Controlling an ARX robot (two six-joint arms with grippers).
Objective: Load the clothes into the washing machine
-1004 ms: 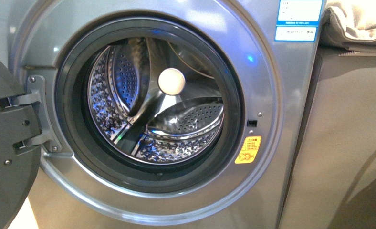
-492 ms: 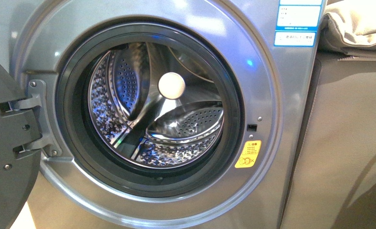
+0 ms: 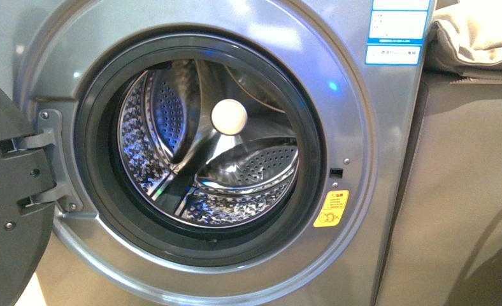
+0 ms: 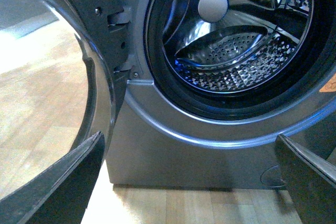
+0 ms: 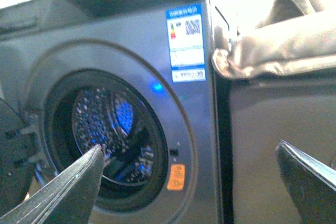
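The silver-grey washing machine (image 3: pixel 363 127) fills the front view, its dark grey door (image 3: pixel 9 210) swung open to the left. Its steel drum (image 3: pixel 236 191) shows bare perforated metal and a white hub, with no garment inside. The clothes are the beige folded cloth on the box to the right. My left gripper (image 4: pixel 191 174) is open and empty, low in front of the washing machine (image 4: pixel 173 156) near the wooden floor. My right gripper (image 5: pixel 191 179) is open and empty too, held off from the washing machine (image 5: pixel 184 119) front. Neither arm shows in the front view.
A tan-covered box (image 3: pixel 452 191) stands right of the machine, with a beige folded cloth (image 3: pixel 478 32) on top. The open door (image 4: pixel 79 51) juts out beside the left gripper. Light wooden floor (image 4: pixel 184 205) runs under the machine.
The front view has drifted slightly: the machine sits a little lower in the picture than a second ago. The drum looks the same.
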